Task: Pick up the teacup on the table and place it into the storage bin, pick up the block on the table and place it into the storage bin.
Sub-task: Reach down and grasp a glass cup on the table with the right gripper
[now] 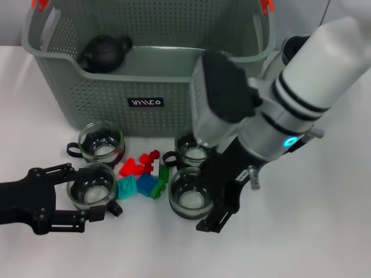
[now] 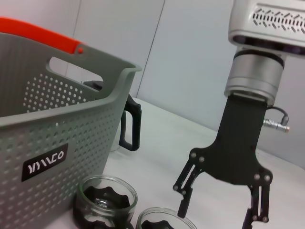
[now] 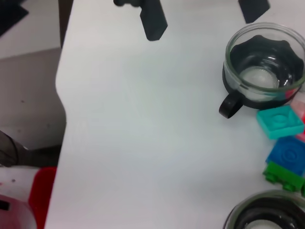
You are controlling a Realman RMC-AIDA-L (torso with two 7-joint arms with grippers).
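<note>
Left gripper (image 1: pixel 87 200): black, low over the table's near left edge, fingers spread wide and held above and short of a glass teacup (image 1: pixel 91 185); not yet clenched, no contact evident.

Right gripper (image 1: pixel 223 202): black, reaching down from the right, fingers parted, poised just beside another teacup (image 1: pixel 188 200) near the table's middle front; holds nothing.

Teacups: four on the table, all upright, glass with dark liners. Two further ones stand closer to the bin, one left (image 1: pixel 101 141), one right (image 1: pixel 192 152).

Blocks (image 1: pixel 142 174): small cluster of red, teal, blue and green bricks, lying between the two pairs of cups, touching one another.

Storage bin (image 1: pixel 145 87): grey-green, perforated, at the table's far side behind the cups; a dark teapot (image 1: pixel 104 52) already sits in its left rear corner.

Key relation: the left-front teacup lies below and beyond the left gripper's fingers, handle pointing to the front right. The right arm is judged best placed; closing, then lifting away toward the bin, should follow.
</note>
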